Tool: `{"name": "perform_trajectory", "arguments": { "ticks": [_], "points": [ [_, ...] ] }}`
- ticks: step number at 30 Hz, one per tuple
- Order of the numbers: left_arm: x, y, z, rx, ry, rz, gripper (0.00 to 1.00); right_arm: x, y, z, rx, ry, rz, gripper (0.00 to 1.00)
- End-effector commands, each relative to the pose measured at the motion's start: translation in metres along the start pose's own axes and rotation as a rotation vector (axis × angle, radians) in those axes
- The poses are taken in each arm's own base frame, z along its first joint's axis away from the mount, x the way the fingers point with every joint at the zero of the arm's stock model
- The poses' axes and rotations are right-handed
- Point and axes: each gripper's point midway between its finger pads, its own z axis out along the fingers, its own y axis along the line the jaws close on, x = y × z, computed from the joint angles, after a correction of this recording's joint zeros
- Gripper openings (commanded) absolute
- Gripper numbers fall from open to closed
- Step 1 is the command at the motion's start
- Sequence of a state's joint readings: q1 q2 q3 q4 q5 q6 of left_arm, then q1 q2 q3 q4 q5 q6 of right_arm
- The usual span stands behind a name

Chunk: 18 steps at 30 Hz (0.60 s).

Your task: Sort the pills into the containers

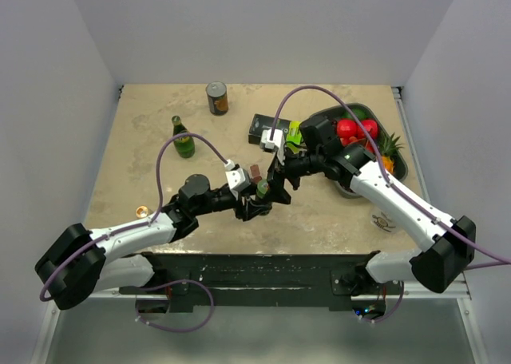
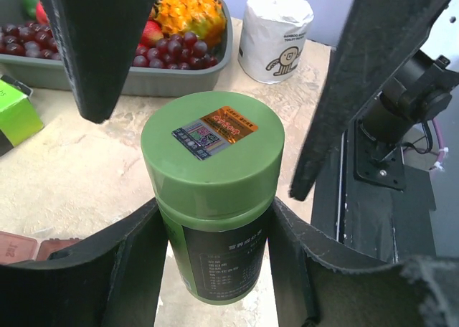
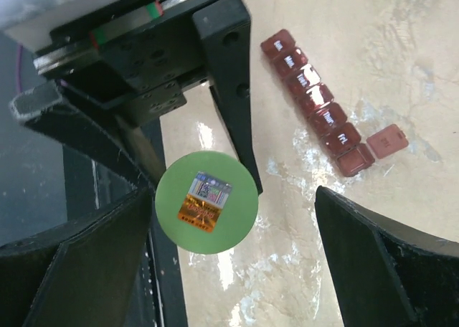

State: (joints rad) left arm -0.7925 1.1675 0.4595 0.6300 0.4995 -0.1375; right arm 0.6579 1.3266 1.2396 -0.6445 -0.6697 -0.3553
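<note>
**Right wrist view.** The maroon pill strip (image 3: 315,97) lies flat on the beige table (image 3: 401,40) in the upper right of the frame. Its long axis runs diagonally from upper centre down to the right. The row of small square lids is shut, except that the flap at the lower-right end (image 3: 387,139) is folded out to the right. Nothing covers the strip.

Left of the strip, in the lower centre, stands a green-capped bottle (image 3: 206,201), seen from above. 1 black finger (image 3: 229,90) of the left gripper lies between cap and strip. The right gripper (image 3: 233,198) hangs over the cap, its 2 jaws spread wide to either side of it.

**Left wrist view.** The left gripper (image 2: 215,212) clamps the upright bottle by its body, below the cap. 1 end of the strip shows at the lower left edge.

**Top view.** Around the arms stand:
- a fruit tray (image 1: 399,152) at the right
- a black-and-lime box (image 1: 267,128) beside the tray
- a can (image 1: 217,97) at upper centre
- a green glass bottle (image 1: 183,140) at the left
- a paper roll (image 1: 385,219) at the lower right
</note>
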Motion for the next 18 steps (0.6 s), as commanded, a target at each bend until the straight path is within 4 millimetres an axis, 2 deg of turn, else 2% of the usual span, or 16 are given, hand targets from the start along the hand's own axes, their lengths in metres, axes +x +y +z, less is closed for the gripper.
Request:
{"name": "perform_trajectory", "arguments": {
  "ticks": [1,4,6,7,9,10,13,14,16,17,18],
  "points": [
    [-0.027,0.002,0.000,-0.022,-0.099,0.029,0.00,-0.019,-0.012,0.002,0.065,-0.066,0.025,0.99],
    [-0.028,0.003,0.001,-0.026,-0.098,0.029,0.00,-0.019,-0.010,0.005,0.054,-0.063,0.025,0.95],
    [-0.029,0.004,0.001,-0.029,-0.098,0.031,0.00,-0.019,-0.007,0.006,0.037,-0.062,0.023,0.88],
    [-0.028,0.004,0.001,-0.029,-0.097,0.030,0.00,-0.019,-0.007,0.006,0.031,-0.060,0.018,0.80],
    [-0.029,0.004,0.001,-0.029,-0.097,0.033,0.00,-0.016,-0.004,0.008,0.007,-0.052,0.016,0.71],
    [-0.029,0.004,0.001,-0.029,-0.097,0.033,0.00,-0.016,-0.002,0.008,-0.004,-0.051,0.003,0.61],
    [-0.028,0.004,-0.001,-0.030,-0.091,0.047,0.00,-0.014,0.006,0.008,-0.048,-0.040,-0.023,0.42],
    [-0.028,0.003,-0.002,-0.027,-0.085,0.061,0.00,-0.016,0.011,0.008,-0.085,-0.046,-0.036,0.30],
    [-0.025,-0.002,-0.003,0.006,-0.072,0.083,0.00,-0.014,0.019,0.007,-0.135,-0.030,-0.071,0.22],
    [-0.021,-0.003,-0.004,0.021,-0.059,0.111,0.00,-0.020,0.025,0.005,-0.166,-0.040,-0.108,0.19],
    [-0.018,-0.009,-0.005,0.060,-0.049,0.123,0.00,-0.015,0.033,0.003,-0.221,-0.023,-0.110,0.18]
  ]
}}
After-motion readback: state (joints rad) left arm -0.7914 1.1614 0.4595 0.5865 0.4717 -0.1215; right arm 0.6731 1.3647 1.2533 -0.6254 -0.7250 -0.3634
